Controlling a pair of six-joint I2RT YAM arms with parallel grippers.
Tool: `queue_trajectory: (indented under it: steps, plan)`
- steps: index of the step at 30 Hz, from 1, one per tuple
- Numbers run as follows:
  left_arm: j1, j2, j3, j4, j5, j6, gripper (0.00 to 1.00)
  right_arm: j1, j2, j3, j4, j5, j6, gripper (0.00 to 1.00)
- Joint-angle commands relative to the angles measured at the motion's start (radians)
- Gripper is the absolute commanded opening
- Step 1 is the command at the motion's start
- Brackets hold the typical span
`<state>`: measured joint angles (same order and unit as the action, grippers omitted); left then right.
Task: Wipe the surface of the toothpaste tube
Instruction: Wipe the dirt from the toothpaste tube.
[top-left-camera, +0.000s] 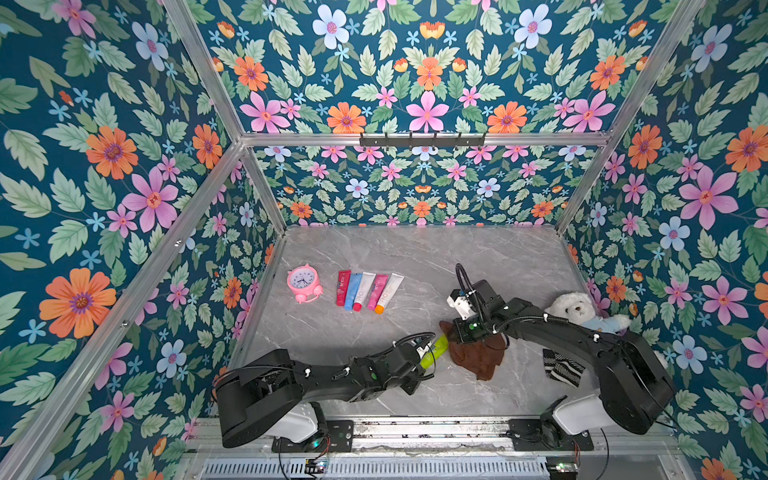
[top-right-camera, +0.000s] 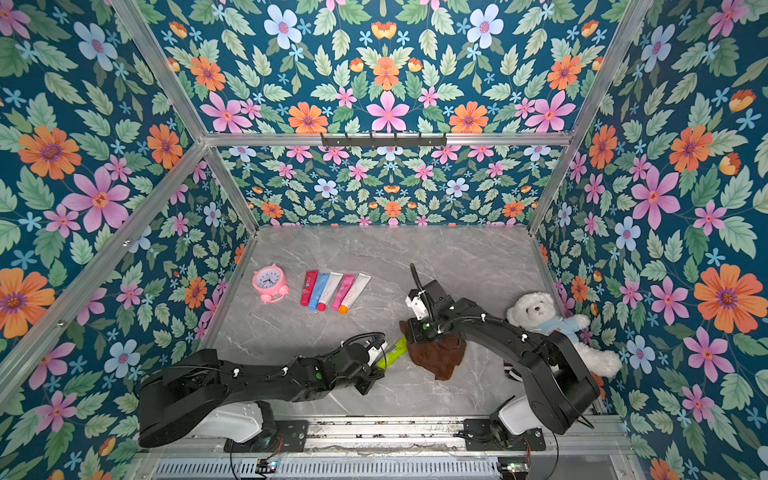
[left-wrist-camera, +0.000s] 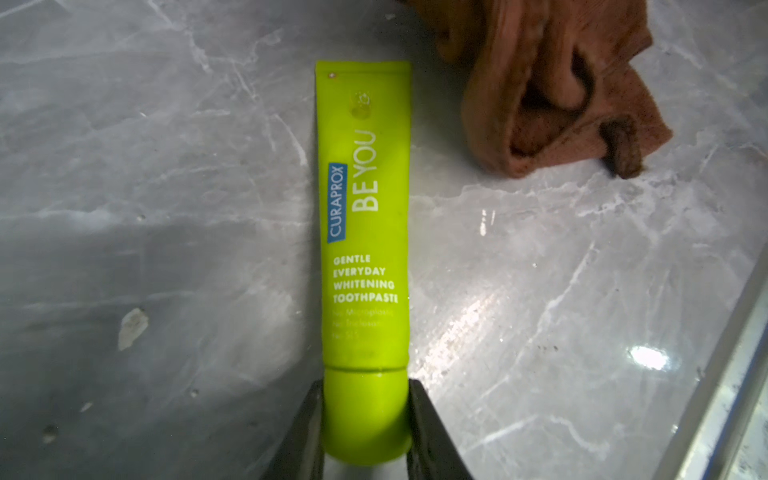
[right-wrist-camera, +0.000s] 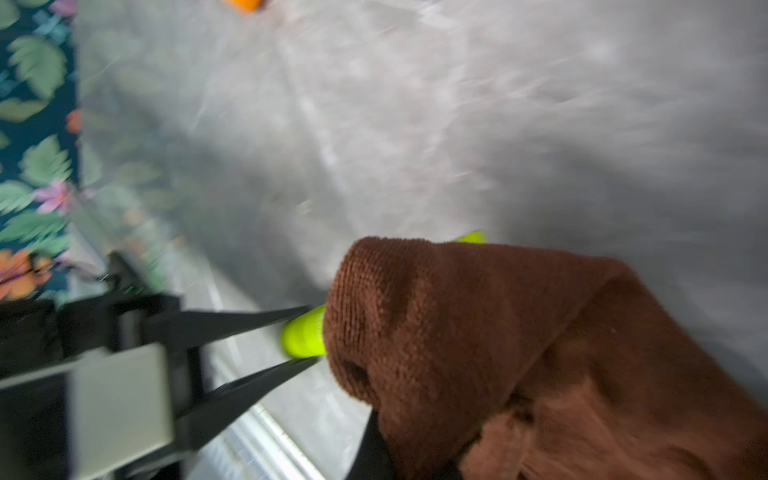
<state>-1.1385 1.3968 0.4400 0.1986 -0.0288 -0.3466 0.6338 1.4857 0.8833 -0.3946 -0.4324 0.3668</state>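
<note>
Top views: green tube (top-left-camera: 438, 347) is at the 6 o'clock zone of the table (top-left-camera: 374, 249), laid diagonally, crimp end to 2 o'clock, cap end to 8 o'clock. Cap end is clamped in L gripper (top-left-camera: 424, 360). At 3 o'clock of the tube, brown cloth (top-left-camera: 478, 357) is bunched under R gripper (top-left-camera: 459, 337). Its corner is just beside the crimp end; contact can't be told. Five spare tubes (top-left-camera: 368, 291) at 11 o'clock, well apart, not involved.

L wrist: jaws seen narrow, pinched on both sides of the cap. Label face is up and fully exposed. Wet spot (left-wrist-camera: 360, 106) noted near crimp end. Cloth is beside that end, not over the tube. Whether the tube rests on the table or is held just off it can't be told.

R wrist: blurred. Cloth is draped over R gripper, fingers mostly hidden; grip taken as closed tight on cloth. Most of the tube is hidden behind cloth; cap is visible betw. L fingers.

Step (judged): tube fixed, cloth staged at crimp end, no wipe stroke on the face yet. Next: cloth to be lowered onto crimp end and dragged along label toward 8 o'clock. Light pressure is needed so the tube isn't twisted out of the cap grip.
</note>
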Motion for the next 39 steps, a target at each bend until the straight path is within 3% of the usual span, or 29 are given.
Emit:
queue_trajectory:
  steps: [1,7,13,25,30,33,39]
  plan:
    - [0.0,0.0,0.006,0.005,-0.007,-0.002,0.0,0.044,0.052,0.004,0.059,-0.092,0.051,0.0]
    - [-0.001,-0.015,-0.003,0.006,-0.014,-0.006,0.0,0.091,0.145,-0.007,0.138,-0.104,0.09,0.0]
    - [-0.001,-0.013,-0.002,0.006,-0.015,-0.008,0.0,0.081,0.214,0.011,0.054,-0.025,0.053,0.0]
    - [0.0,-0.036,-0.015,0.01,-0.02,-0.011,0.0,-0.121,0.133,-0.012,-0.127,0.226,-0.033,0.0]
    - [-0.001,-0.033,-0.014,0.012,-0.015,-0.009,0.0,-0.1,0.056,-0.005,-0.103,0.108,-0.031,0.0]
    - [0.0,-0.029,-0.015,0.015,-0.013,-0.009,0.0,-0.036,0.025,0.006,-0.061,0.031,0.0,0.0]
    - [0.0,-0.021,-0.008,0.014,-0.006,-0.005,0.0,0.084,0.116,0.048,0.043,-0.078,0.065,0.0]
